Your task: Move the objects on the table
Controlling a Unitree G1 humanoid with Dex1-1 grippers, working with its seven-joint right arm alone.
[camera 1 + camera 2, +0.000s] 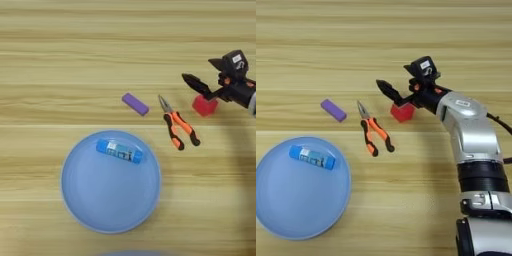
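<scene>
Purple block (pixel 135 104), red cube (pixel 402 112), blue white-labelled glue stick (pixel 119 151), light-blue plate (pixel 110 200), orange-black pliers (pixel 375 129), striped pale-wood bench (pixel 75 45)

Silver arm, black gripper

The arm (pixel 472 135) has a silver shell, black joint rings and a thin black cable; the gripper (pixel 397 82) has black fingers, orange accents and a white sticker.

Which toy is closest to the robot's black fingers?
The red cube. It sits right by the gripper, while the pliers, purple block and glue stick lie farther left.
</scene>
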